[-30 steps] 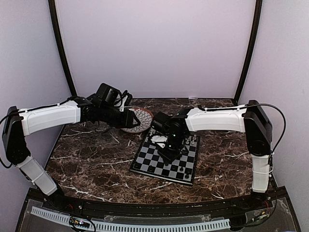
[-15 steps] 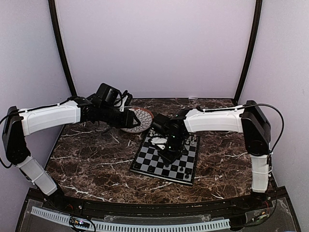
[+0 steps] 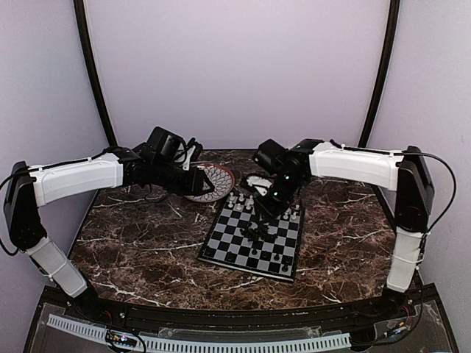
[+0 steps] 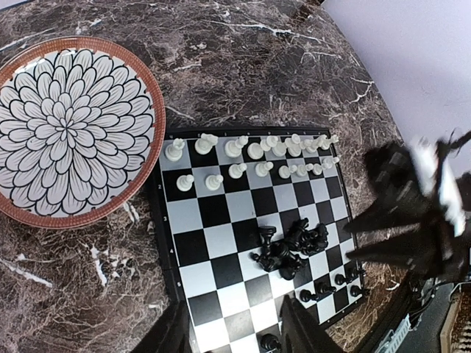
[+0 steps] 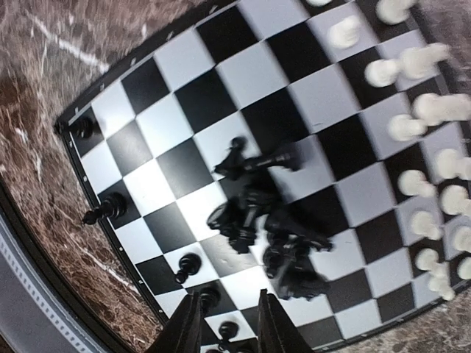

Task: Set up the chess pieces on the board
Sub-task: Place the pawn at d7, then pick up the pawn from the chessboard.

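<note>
Right gripper [image 5: 229,303]: jaws a little apart, nothing between them. It hangs above the board [image 4: 221,243] with its fingers aimed down at the black heap [image 4: 291,246], which suits picking out a single piece.
Left gripper [image 4: 232,323]: fingers spread and empty. It hovers high by the far left corner of the board, clear of the other arm, and this is judged to be a waiting post.
Board: lies flat on the marble table [image 4: 243,66], its far left corner just beside the plate [image 4: 73,132].
White pieces [image 4: 254,151]: upright in the two rows along the board's far edge, one to a square. Both rows appear filled, but the kinds are too small to tell.
Black heap: about nine chessmen tumbled on their sides in mid-board, touching and overlapping.
Standing black pieces [image 4: 324,288]: several upright in the two near rows, with gaps between them where the heaped pieces presumably belong.
Stage (judged): the white side is set; the black side is nearly half set.
Next move (judged): take one piece from the rim of the heap, stand it upright, and carry it to a vacant near-row square.
Risk (judged): the pieces lie tangled, so closing on one may drag or scatter its neighbours, or topple those already standing.
</note>
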